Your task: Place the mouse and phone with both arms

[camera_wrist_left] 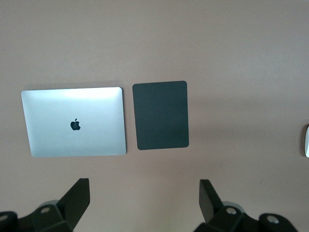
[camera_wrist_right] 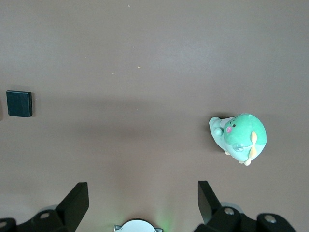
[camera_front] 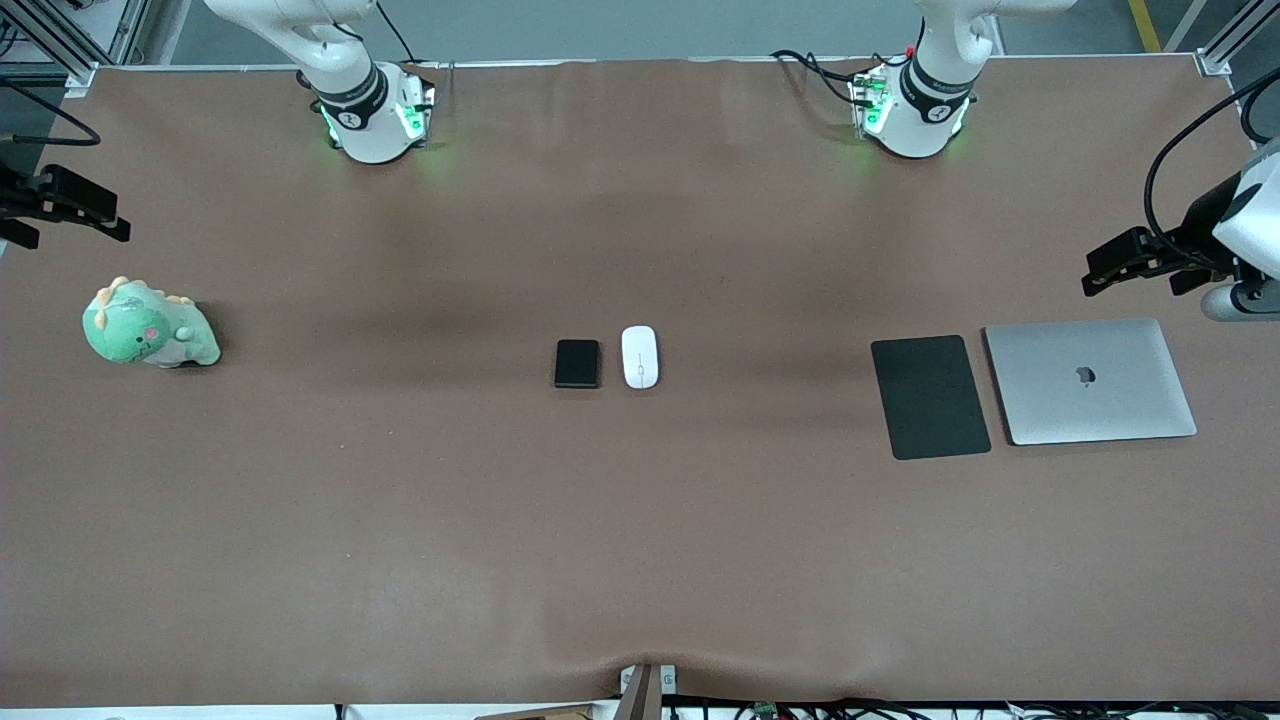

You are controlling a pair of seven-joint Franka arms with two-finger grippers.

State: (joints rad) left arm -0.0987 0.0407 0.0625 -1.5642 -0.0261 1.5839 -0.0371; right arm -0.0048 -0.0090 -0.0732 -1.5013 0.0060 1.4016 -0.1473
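The white mouse (camera_front: pixel 640 357) and the black phone (camera_front: pixel 577 363) lie side by side at the table's middle, the phone toward the right arm's end. The mouse's edge shows in the left wrist view (camera_wrist_left: pixel 306 140); the phone shows in the right wrist view (camera_wrist_right: pixel 19 104). My left gripper (camera_wrist_left: pixel 145 193) is open and empty, high over the table beside the laptop (camera_wrist_left: pixel 75 122); in the front view it (camera_front: pixel 1110 265) is at the edge. My right gripper (camera_wrist_right: pixel 143 193) is open and empty, high near the plush toy (camera_wrist_right: pixel 239 137), at the front view's other edge (camera_front: pixel 75 210).
A black mouse pad (camera_front: pixel 930 396) and a closed silver laptop (camera_front: pixel 1090 380) lie side by side toward the left arm's end. A green plush dinosaur (camera_front: pixel 150 325) sits toward the right arm's end. The right arm's base (camera_wrist_right: pixel 137 226) shows in its wrist view.
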